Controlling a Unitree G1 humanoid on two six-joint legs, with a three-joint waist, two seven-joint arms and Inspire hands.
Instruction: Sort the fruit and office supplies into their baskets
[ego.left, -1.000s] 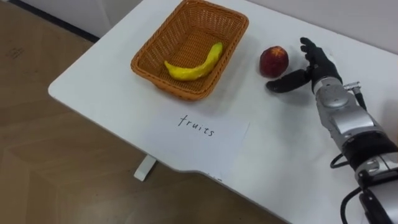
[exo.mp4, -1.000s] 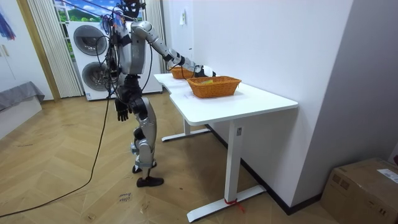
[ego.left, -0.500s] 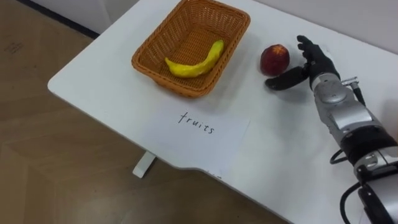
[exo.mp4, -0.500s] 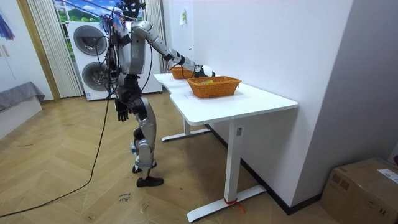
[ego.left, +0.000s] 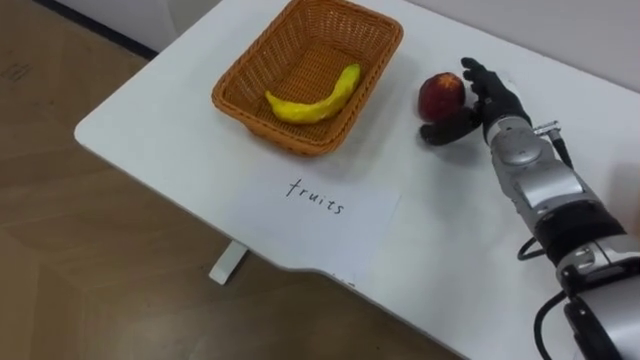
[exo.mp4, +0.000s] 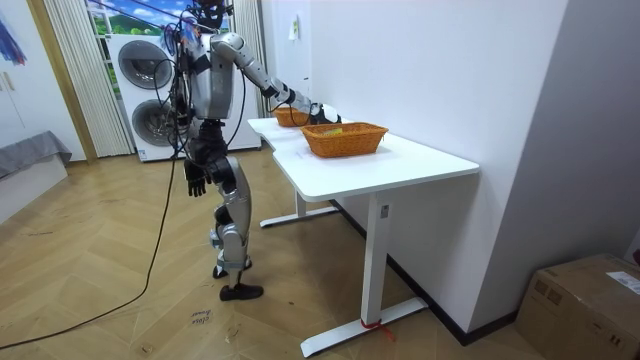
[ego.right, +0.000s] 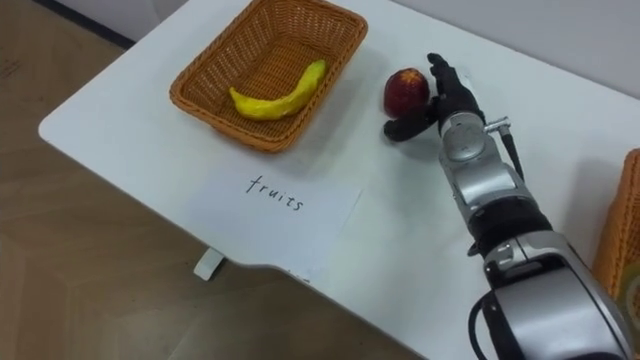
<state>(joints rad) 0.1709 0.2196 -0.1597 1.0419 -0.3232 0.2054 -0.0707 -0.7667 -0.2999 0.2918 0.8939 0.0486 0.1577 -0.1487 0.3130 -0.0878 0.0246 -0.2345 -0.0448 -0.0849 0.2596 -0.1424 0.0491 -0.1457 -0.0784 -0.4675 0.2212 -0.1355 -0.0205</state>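
Note:
A red apple (ego.left: 438, 94) lies on the white table (ego.left: 150, 130), just right of a woven fruit basket (ego.left: 262, 50). A yellow banana (ego.left: 312, 101) rests inside that basket. My right hand (ego.left: 497, 110) is open and close to the apple's right side. Its thumb lies along the apple's near edge and its fingers stand beside the far right of it. In the room view I stand at the table's long side with the right arm stretched over it. My left hand (exo.mp4: 195, 180) hangs by my hip.
A white paper sheet (ego.left: 320, 205) with handwriting lies in front of the fruit basket, close to the table's near edge. A second woven basket (ego.right: 625, 230) shows at the far right of the table. Wooden floor lies beyond the edge.
My right hand has slid left across the table and narrowed the gap to the apple. The apple, banana and basket have stayed in place.

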